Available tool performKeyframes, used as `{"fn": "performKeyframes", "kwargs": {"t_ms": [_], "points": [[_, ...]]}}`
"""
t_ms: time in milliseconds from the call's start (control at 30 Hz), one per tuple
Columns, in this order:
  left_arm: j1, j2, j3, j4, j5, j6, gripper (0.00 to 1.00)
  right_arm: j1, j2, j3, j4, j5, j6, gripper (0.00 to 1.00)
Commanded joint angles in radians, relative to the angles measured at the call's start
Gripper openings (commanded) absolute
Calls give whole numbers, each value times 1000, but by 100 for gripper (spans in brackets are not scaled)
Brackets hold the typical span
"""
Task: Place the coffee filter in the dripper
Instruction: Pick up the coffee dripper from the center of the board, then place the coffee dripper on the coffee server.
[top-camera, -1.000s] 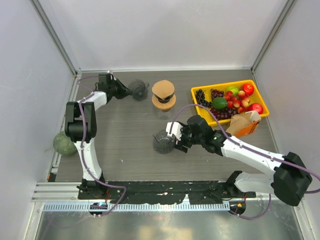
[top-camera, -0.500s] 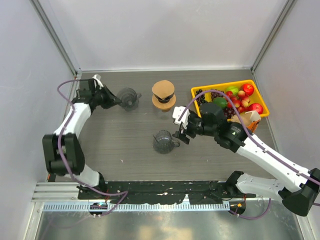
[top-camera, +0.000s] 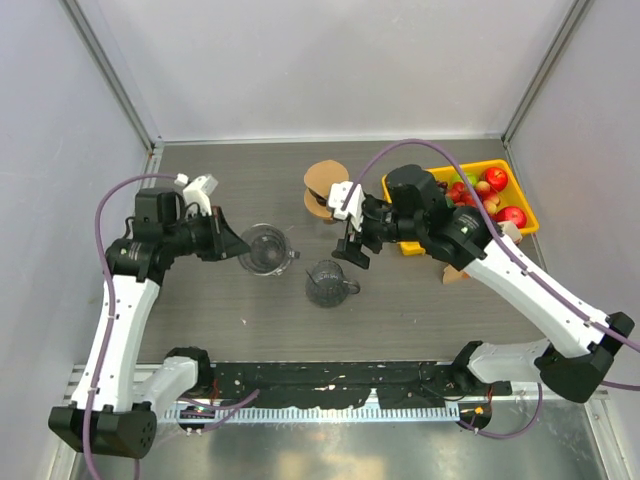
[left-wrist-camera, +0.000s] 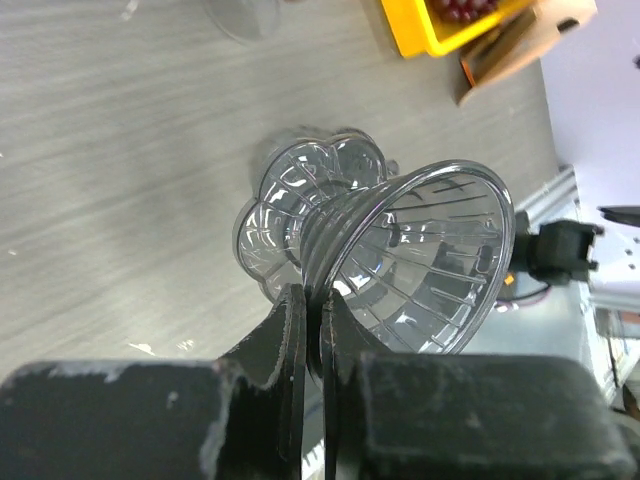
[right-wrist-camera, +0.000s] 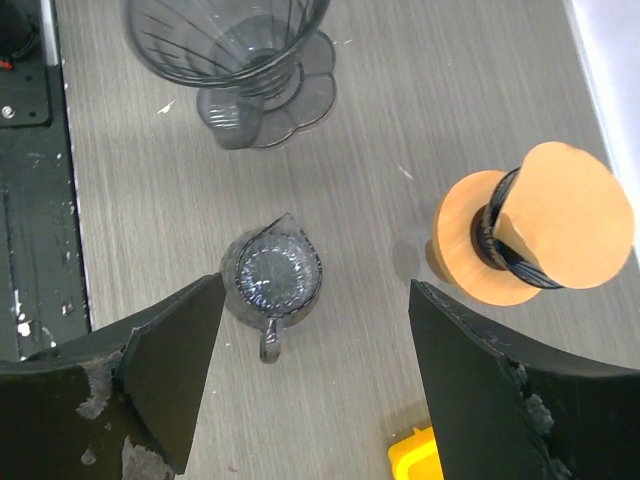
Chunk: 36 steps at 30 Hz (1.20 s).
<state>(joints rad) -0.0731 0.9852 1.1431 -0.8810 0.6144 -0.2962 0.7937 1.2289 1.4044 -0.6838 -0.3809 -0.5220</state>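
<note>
Dripper (top-camera: 265, 248) pinched by left gripper (top-camera: 228, 245) | right gripper (top-camera: 352, 250) spread wide above pitcher (top-camera: 328, 282) | fruit (top-camera: 495, 178) in yellow tray (top-camera: 490, 163)

A grey wood-grain desk (top-camera: 420, 310) is carrying nearly everything here. A small glass pitcher (top-camera: 328, 283) is standing near its middle. Just to the left, a clear ribbed dripper (top-camera: 265, 248) is held in the left gripper, well clear of the surface. A tan wooden stand (top-camera: 325, 185) is resting farther back. A yellow tray (top-camera: 488, 165) of fruit is lying at the far right, with a cardboard box (left-wrist-camera: 520, 45) sitting beside it.
</note>
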Motion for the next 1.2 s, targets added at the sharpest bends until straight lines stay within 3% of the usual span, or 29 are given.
{"fn": "performKeyframes", "kwargs": {"t_ms": [0,400,533,700,833,1167], "points": [[-50,-33,-9,-69,58,-27,0,41,35,82,-75,-12,-12,82],[-131,-39,-46,-46,-10,-187,0,229,99,74,-79,109,-65,82],[-146,-31,-49,-42,-21,-196,0,240,138,99,-66,138,-62,76],[-163,-23,-45,-30,-36,-204,0,245,191,131,-51,126,-33,75],[-171,-20,-45,-26,-51,-202,0,246,216,137,-28,119,-21,70],[-183,-13,-36,-3,-24,-228,0,246,236,110,9,123,-7,47]]}}
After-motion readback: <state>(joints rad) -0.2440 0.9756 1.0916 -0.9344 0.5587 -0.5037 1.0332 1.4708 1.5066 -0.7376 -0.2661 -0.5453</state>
